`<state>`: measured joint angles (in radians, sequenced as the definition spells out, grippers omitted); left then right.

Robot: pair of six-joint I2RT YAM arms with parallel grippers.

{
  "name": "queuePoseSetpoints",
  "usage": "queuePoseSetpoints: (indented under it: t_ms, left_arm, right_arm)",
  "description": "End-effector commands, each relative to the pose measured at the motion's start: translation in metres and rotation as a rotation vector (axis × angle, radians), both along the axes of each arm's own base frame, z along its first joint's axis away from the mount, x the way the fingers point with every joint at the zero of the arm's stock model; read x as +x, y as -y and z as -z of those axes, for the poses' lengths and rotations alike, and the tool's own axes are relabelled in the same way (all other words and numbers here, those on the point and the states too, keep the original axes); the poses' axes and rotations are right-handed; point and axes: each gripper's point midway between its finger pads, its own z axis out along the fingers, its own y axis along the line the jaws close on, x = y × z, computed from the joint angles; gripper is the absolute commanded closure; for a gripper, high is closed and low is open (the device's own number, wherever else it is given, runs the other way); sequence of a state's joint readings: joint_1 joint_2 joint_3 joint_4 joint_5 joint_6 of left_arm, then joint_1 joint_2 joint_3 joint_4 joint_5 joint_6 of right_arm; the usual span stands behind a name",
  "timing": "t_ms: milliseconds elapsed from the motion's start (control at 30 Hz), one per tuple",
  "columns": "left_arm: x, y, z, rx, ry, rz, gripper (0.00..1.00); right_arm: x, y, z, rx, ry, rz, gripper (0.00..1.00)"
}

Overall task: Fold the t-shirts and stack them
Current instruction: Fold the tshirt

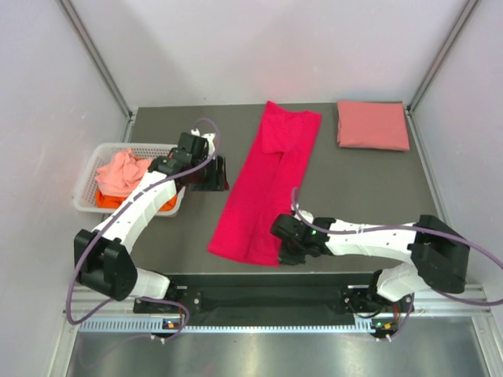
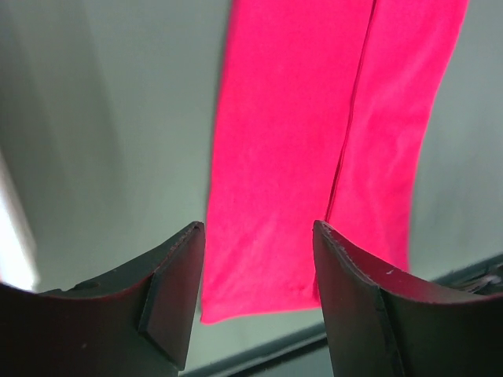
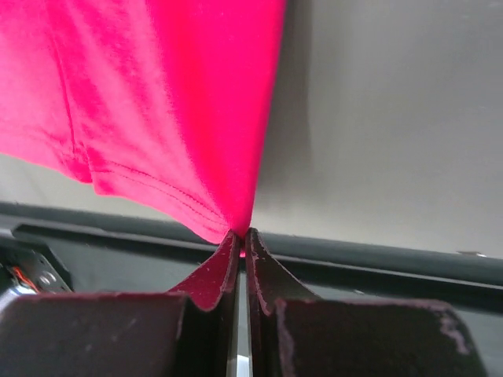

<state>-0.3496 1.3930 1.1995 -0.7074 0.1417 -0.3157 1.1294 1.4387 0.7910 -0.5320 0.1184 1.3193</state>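
Shirt hem (image 3: 200, 208) between right jaws

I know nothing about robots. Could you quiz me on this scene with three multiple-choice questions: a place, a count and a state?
1. Where is the folded salmon-pink cloth shirt? A near left; B far right corner of the grey table; C centre.
2. Shirts on the table outside the white slotted plastic basket? A two; B one; C four.
3. The right claw is: A open; B empty; C shut on the long magenta-red cloth shirt.
Answers: B, the top view shows it there; A, salmon and magenta; C, the wrist view shows the pinch.
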Motion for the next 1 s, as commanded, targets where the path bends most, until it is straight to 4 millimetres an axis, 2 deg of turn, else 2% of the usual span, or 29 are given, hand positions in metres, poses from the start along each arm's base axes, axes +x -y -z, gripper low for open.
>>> queuePoseSetpoints:
  t_ms: [0, 67, 233, 433, 500, 567, 667, 733, 767, 833, 967]
  left_arm:
    - [-0.019, 0.002, -0.001, -0.010, -0.007, -0.008, 0.38]
    - [-0.027, 0.003, -0.001, -0.008, 0.000, -0.011, 0.39]
    - [-0.057, 0.012, 0.019, -0.002, -0.055, -0.011, 0.39]
    - [-0.099, 0.042, 0.054, -0.040, -0.150, 0.053, 0.41]
    - [-0.115, 0.045, 0.069, -0.037, -0.193, 0.061, 0.41]
    - [-0.126, 0.040, 0.083, -0.007, -0.229, 0.056, 0.41]
    - [-0.140, 0.043, 0.097, -0.014, -0.261, 0.067, 0.42]
    - [-0.148, 0.055, 0.096, -0.065, -0.262, 0.088, 0.42]
    - [-0.156, 0.054, 0.104, -0.066, -0.283, 0.088, 0.42]
    - [-0.163, 0.067, 0.103, -0.138, -0.292, 0.112, 0.42]
    - [-0.177, 0.074, 0.112, -0.203, -0.325, 0.128, 0.42]
  right_arm:
    - [-0.013, 0.035, 0.006, -0.095, -0.011, -0.050, 1.00]
    - [-0.022, 0.050, 0.017, -0.116, -0.039, -0.052, 1.00]
    - [-0.028, 0.070, 0.016, -0.103, -0.015, -0.033, 1.00]
    - [-0.039, 0.093, 0.016, -0.101, -0.014, -0.024, 1.00]
    - [-0.044, 0.101, 0.018, -0.104, -0.019, -0.021, 1.00]
    - [-0.047, 0.110, 0.022, -0.115, -0.024, -0.008, 1.00]
    - [-0.047, 0.115, 0.018, -0.087, -0.003, 0.006, 1.00]
    - [-0.045, 0.114, 0.016, -0.072, 0.010, 0.010, 1.00]
    - [-0.045, 0.114, 0.015, -0.068, 0.013, 0.011, 1.00]
    - [-0.045, 0.116, 0.014, -0.076, 0.018, 0.012, 1.00]
    - [-0.045, 0.117, 0.014, -0.081, 0.016, 0.015, 1.00]
